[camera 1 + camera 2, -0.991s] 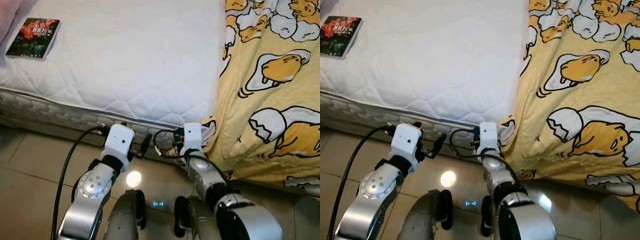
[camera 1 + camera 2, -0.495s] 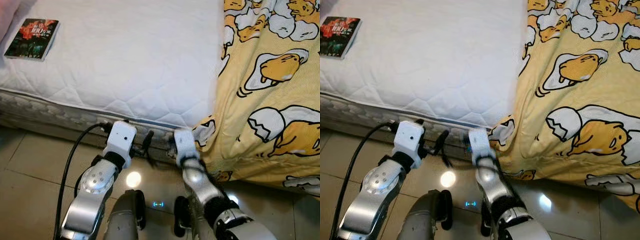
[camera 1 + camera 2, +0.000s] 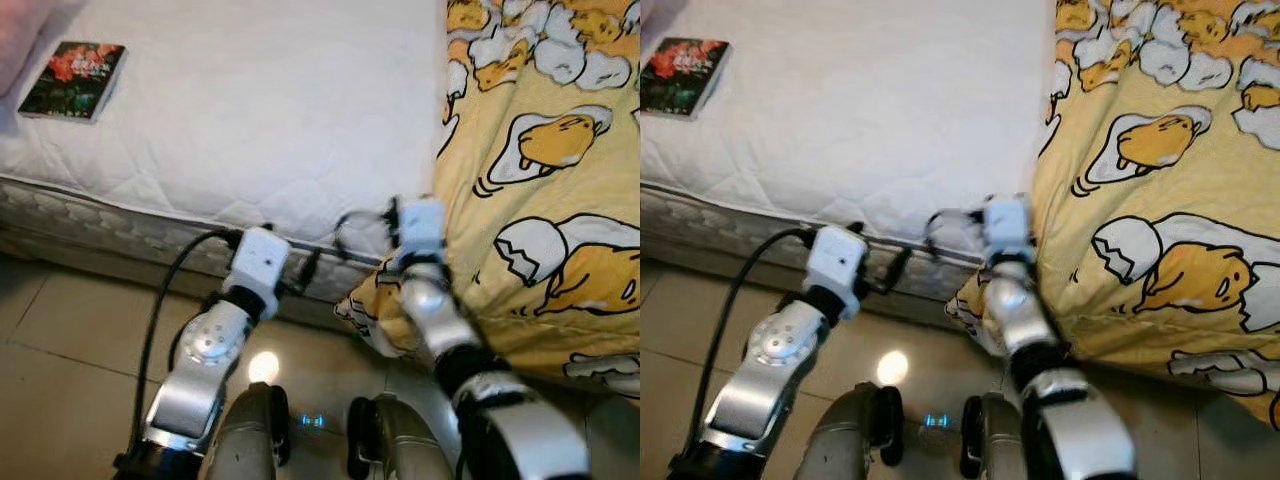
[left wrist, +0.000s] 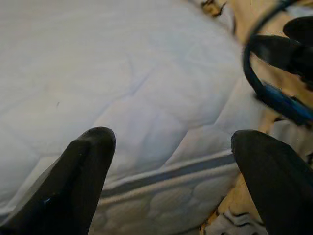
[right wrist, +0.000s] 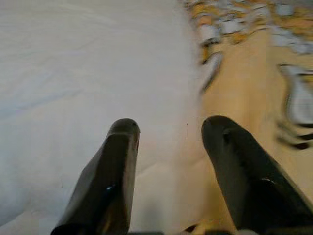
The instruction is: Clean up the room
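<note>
A yellow blanket [image 3: 545,180] printed with egg figures covers the right side of the bed and hangs over its front edge. The white mattress [image 3: 260,110] lies bare to its left. My right arm's white wrist [image 3: 420,222] is raised to the mattress edge, right at the blanket's border. In the right wrist view my right gripper [image 5: 168,147] is open, aimed at the line where the blanket [image 5: 244,73] meets the mattress [image 5: 88,63]. My left gripper [image 3: 303,275] is open, above mattress height just in front of the bed's front edge; the left wrist view looks over the mattress corner [image 4: 146,98].
A dark book [image 3: 72,80] with a red cover picture lies on the mattress at the far left, beside something pink [image 3: 25,25]. Beige floor tiles [image 3: 60,340] run along the bed's front. A blanket corner [image 3: 370,310] dangles under my right arm.
My right arm has swung up from low by the bed's side to the mattress edge at the blanket's border. The left arm has shifted slightly right. The camera has moved a little.
</note>
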